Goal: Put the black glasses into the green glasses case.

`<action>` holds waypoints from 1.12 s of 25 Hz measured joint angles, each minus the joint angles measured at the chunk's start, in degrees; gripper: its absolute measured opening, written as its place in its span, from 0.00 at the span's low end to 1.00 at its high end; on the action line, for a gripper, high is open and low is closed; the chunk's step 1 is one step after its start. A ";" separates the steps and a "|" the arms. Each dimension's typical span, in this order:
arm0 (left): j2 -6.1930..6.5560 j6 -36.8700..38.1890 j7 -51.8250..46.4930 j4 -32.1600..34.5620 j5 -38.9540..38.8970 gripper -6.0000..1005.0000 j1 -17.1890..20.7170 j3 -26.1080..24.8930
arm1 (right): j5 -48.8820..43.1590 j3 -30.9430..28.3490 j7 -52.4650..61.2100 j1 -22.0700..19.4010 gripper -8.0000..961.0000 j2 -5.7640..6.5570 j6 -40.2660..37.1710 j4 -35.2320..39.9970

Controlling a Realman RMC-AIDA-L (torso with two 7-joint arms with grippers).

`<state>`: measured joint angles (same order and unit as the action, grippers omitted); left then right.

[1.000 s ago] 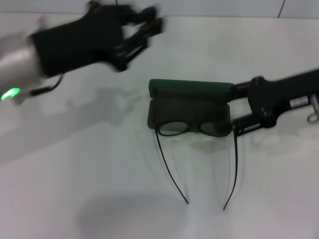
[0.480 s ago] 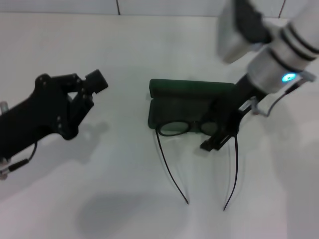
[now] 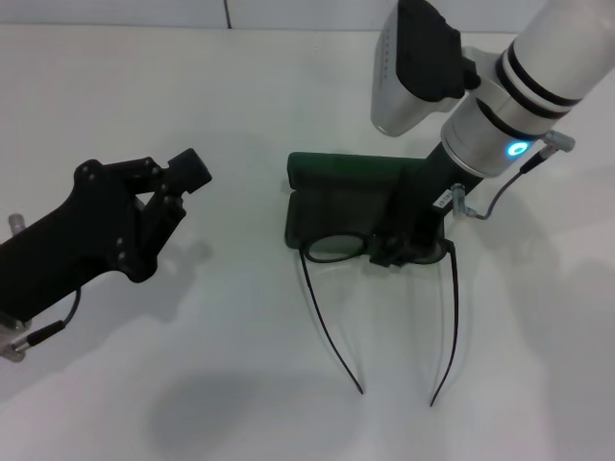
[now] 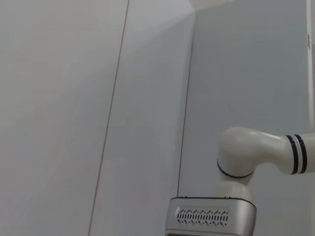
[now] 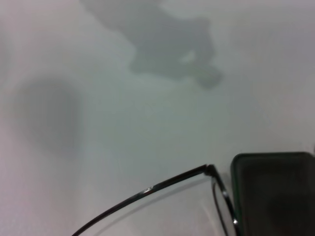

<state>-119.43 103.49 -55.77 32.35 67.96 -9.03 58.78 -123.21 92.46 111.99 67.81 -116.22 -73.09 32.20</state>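
Right gripper: low over right lens, finger state cannot tell | thin black wire-frame glasses: front rests against open dark green hard case, arms unfolded, blocking insertion | left gripper: apart, empty, closed

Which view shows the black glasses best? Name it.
The head view: the black glasses show nearly whole, lenses at the green glasses case, arms open. The right wrist view catches only one hinge and arm; the left wrist view shows none.

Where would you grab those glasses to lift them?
Probably by the front frame, coming from above. The glasses lie with lenses at the open case and thin temples splayed out over the table; the right gripper is already over that frame.
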 joint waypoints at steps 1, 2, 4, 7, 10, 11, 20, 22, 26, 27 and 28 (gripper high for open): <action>-0.02 0.02 0.01 -0.03 -0.02 0.02 -0.08 -0.01 | 0.04 0.00 0.07 -0.11 0.56 -0.01 0.22 0.21; -0.05 0.03 0.02 -0.06 -0.11 0.02 -0.19 -0.01 | 0.05 0.00 0.11 -0.20 0.52 -0.01 0.26 0.32; -0.08 0.04 0.04 -0.26 -0.31 0.02 -0.46 -0.03 | 0.04 0.00 0.18 -0.26 0.43 -0.03 0.10 0.35; -0.09 0.05 0.08 -0.68 -0.21 0.02 -0.81 -0.05 | -0.02 0.00 0.33 -0.30 0.33 -0.04 0.22 0.37; -0.10 -0.01 0.79 -1.41 -0.03 0.02 -0.98 -0.07 | 0.06 0.00 0.39 -0.35 0.29 -0.06 0.43 0.38; -0.10 -0.01 1.22 -1.92 -0.07 0.02 -1.03 -0.07 | 0.07 0.00 0.40 -0.36 0.27 -0.06 0.51 0.39; -0.03 0.00 2.11 -3.03 0.01 0.02 -1.31 -0.08 | 1.45 2.23 0.05 -1.03 0.13 -0.06 2.35 0.77; -0.02 0.00 2.19 -3.05 -0.09 0.02 -1.10 -0.09 | 2.46 3.74 -0.43 -2.09 0.10 -0.05 2.60 2.26; -0.09 0.06 3.12 -3.47 -0.42 0.02 -0.86 -0.26 | 2.84 5.20 -0.58 -3.48 0.07 -0.06 2.29 4.69; -0.10 0.09 3.44 -3.68 -0.43 0.02 -0.86 -0.25 | 2.83 5.17 -0.57 -4.05 0.07 -0.07 2.20 5.36; -0.10 0.14 3.60 -3.83 -0.42 0.02 -0.85 -0.26 | 2.65 4.87 -0.50 -5.04 0.07 -0.06 2.02 6.78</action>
<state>-119.53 103.63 -52.17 28.52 67.53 -9.89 58.53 -120.56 97.34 111.49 62.76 -116.28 -71.07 38.98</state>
